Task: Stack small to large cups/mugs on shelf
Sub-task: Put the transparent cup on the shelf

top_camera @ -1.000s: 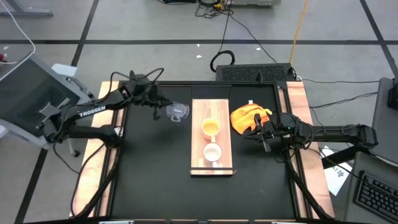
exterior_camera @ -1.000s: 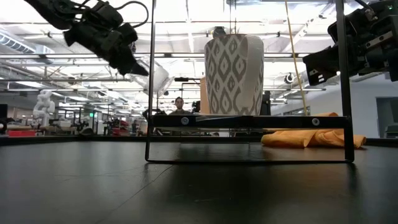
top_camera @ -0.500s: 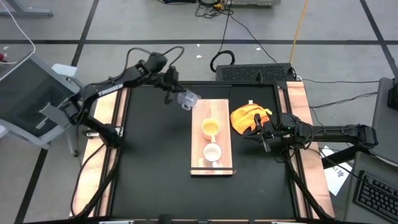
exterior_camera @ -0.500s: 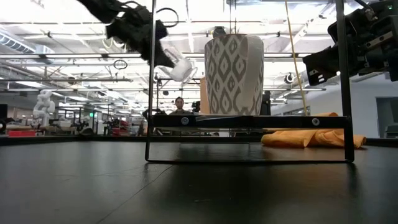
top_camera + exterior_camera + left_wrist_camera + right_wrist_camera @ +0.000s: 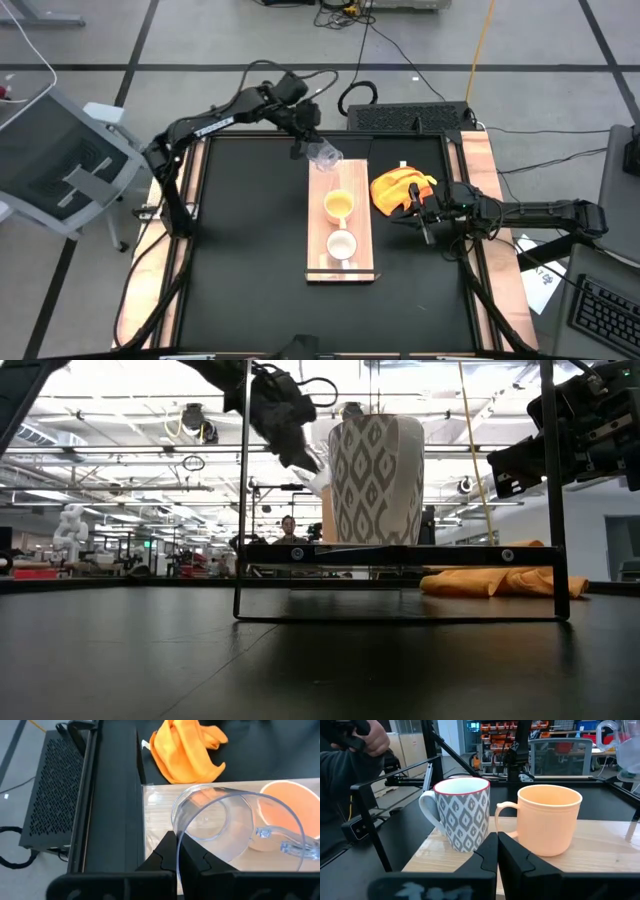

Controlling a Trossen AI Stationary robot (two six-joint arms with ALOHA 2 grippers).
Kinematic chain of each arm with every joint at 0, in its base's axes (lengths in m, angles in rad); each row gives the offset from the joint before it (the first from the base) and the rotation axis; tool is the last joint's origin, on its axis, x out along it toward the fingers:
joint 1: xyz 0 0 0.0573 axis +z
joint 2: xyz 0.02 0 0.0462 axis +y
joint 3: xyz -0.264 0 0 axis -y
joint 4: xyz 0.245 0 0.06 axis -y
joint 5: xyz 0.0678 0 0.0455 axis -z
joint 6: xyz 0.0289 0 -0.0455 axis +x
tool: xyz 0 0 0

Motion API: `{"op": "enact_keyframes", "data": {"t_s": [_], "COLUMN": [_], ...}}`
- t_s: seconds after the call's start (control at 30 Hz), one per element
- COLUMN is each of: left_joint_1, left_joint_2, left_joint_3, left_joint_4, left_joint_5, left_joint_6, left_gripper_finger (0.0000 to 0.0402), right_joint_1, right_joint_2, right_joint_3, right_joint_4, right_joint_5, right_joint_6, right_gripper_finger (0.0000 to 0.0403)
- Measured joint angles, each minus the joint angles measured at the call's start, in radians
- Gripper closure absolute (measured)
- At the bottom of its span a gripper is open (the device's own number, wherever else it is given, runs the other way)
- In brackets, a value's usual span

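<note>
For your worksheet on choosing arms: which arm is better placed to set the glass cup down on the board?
Left. Its pincer already holds the glass cup above the board's far end, while the right pincer waits beside the orange cloth.

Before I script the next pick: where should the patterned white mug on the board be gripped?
Probably by its rim wall, from above. The patterned white mug stands upright and open-topped on the shelf. Pinch the side away from the orange-yellow mug, which stands close on the same board; the handle faces outward.
</note>
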Motion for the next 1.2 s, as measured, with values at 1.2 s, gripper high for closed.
{"op": "enact_keyframes", "data": {"t_s": [1.2], "left_joint_1": [-0.106], "left_joint_2": [0.243], "left_joint_3": [0.342], "left_joint_4": [-0.265], "left_joint_5": [-0.244], "left_joint_6": [0.072], "left_gripper_finger": [0.0401], "right_joint_1": [0.0], "right_joint_2": [0.011], "right_joint_3": [0.0], "right_joint_4": [-0.01], "right_joint_5": [0.0], "right_joint_6": [-0.015], "right_gripper_finger": [0.0403]}}
